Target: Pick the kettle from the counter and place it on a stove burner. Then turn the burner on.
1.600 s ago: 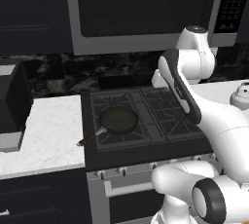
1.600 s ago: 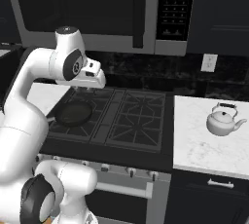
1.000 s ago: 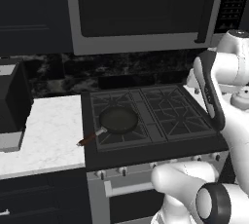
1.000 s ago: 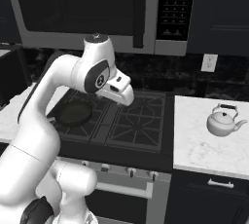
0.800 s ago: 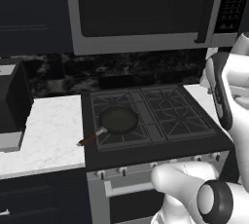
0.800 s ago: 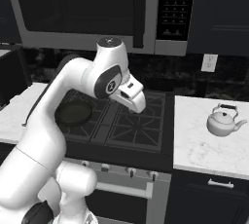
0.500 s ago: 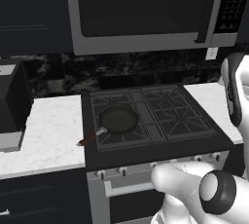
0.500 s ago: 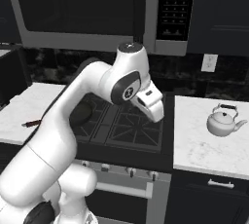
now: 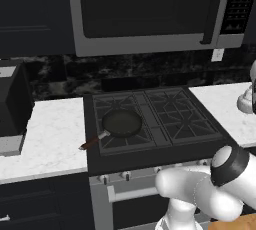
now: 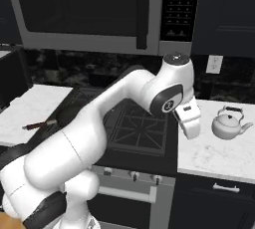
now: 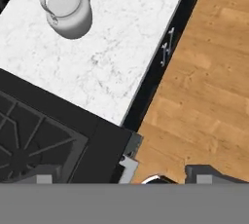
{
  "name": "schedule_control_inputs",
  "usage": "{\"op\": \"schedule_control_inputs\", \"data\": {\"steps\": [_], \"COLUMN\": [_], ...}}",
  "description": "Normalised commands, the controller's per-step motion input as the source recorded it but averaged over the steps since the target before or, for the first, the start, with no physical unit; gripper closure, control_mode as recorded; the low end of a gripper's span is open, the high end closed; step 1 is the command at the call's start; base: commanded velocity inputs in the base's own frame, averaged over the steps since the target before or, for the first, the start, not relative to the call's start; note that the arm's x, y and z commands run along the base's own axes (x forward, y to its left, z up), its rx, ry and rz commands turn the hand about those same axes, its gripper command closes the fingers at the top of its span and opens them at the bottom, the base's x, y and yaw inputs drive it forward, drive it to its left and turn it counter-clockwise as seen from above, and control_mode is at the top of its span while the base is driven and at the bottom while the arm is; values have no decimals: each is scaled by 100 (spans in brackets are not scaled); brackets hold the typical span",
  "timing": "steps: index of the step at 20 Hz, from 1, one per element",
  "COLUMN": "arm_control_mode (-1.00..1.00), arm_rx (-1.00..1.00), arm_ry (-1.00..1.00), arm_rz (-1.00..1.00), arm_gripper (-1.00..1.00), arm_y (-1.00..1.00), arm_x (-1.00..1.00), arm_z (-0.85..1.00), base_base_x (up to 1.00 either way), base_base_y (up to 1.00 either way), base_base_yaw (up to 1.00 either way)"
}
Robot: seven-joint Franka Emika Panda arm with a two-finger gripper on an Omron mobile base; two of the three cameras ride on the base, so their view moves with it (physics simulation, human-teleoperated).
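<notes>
The gripper (image 11: 121, 174) stood with its jaws spread wide and nothing between them — its two grey fingertips (image 11: 202, 173) rose well apart in the hand view, over the near right corner of the cooktop and the wooden floor (image 11: 204, 77). The kettle (image 10: 228, 123) sat upright on the counter (image 10: 214, 156) right of the stove, apart from the hand. In the left base view the kettle (image 9: 246, 101) was cut off at the right edge. The frying pan (image 9: 122, 123) rested on the near left stove burner (image 9: 125, 129) — in the right base view the arm hid most of it.
</notes>
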Motion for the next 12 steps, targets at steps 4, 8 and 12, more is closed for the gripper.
{"op": "schedule_control_inputs", "data": {"steps": [4,8,12], "arm_control_mode": [-100,-100,-100], "arm_rx": [17,22,11], "arm_ry": [-16,-28,-35], "arm_rz": [-15,2,28], "arm_gripper": [-100,-100,-100], "arm_y": [-100,-100,-82], "arm_x": [33,56,68], "arm_z": [-31,-20,-1], "base_base_x": [0,0,0], "base_base_y": [0,0,0], "base_base_yaw": [0,0,0]}}
